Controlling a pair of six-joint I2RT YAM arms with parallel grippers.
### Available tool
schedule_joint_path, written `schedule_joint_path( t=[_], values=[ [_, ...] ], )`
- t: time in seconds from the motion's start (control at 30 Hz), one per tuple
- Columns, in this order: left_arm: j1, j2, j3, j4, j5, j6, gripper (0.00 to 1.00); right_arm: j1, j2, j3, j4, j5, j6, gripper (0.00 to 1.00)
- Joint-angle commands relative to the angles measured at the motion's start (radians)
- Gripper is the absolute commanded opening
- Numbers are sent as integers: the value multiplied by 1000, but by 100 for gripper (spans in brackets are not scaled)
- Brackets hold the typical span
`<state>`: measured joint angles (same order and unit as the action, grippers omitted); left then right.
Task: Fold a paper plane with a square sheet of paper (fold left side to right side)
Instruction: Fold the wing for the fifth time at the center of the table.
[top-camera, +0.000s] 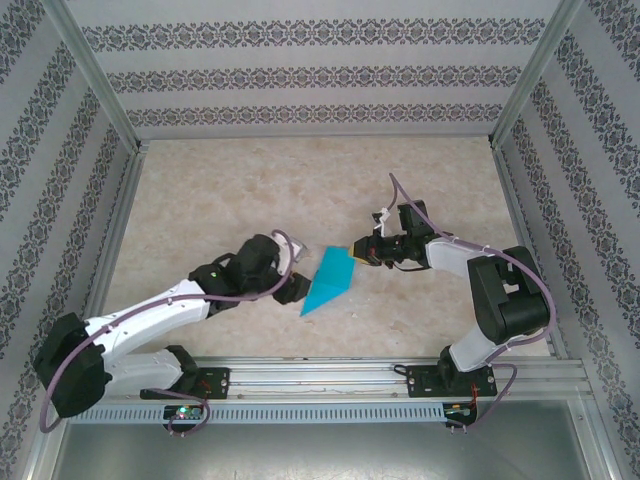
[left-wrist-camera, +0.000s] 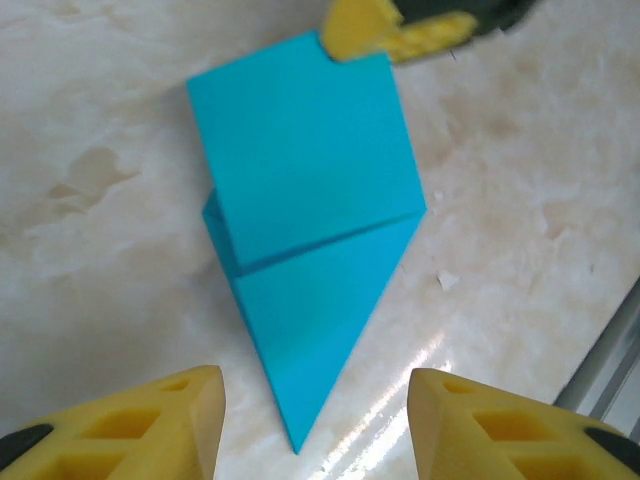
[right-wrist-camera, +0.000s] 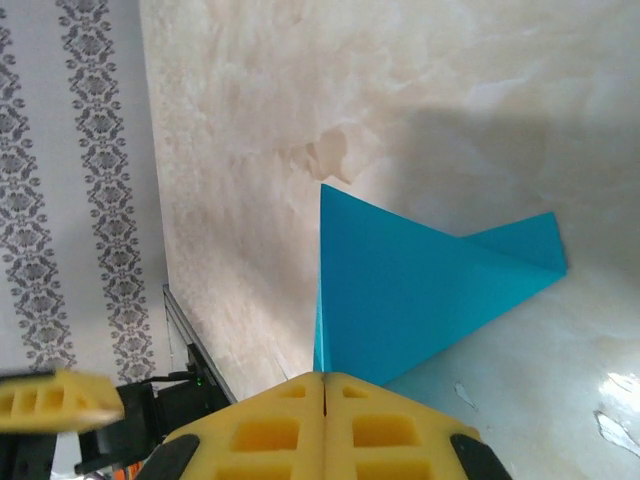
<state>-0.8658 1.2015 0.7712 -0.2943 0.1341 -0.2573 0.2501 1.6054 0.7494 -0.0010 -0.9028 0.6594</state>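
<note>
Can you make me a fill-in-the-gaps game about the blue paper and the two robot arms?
1. The right end effector is ____ on a corner of the blue paper.
2. The left end effector is ____ and holds nothing.
3. The blue paper's sharp tip points toward the ____ end effector.
4. The fingers of both arms are coloured ____.
Missing words: shut, open, left, yellow.

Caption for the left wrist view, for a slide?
Left pincer open near the tip of the folded teal paper on the table; right pincer pinches its far corner.
</note>
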Motion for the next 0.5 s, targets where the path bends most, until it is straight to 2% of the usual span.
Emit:
schedule_joint_path(
  t=[0.0, 0.17, 0.33, 0.47],
  values=[
    [-114, 88, 81, -146, -206, 59, 51, -11, 10, 40, -70, 18, 32, 0],
    [-263, 300, 221, -222, -388, 35, 54, -19, 20, 50, -79, 22, 45, 0],
    [-331, 505, 363, -321, -509, -17, 56, -22, 32, 48, -78, 24, 48, 0],
    [-351, 614, 442, -379, -569, -51, 56, -26, 40, 47, -77, 26, 49, 0]
  ],
)
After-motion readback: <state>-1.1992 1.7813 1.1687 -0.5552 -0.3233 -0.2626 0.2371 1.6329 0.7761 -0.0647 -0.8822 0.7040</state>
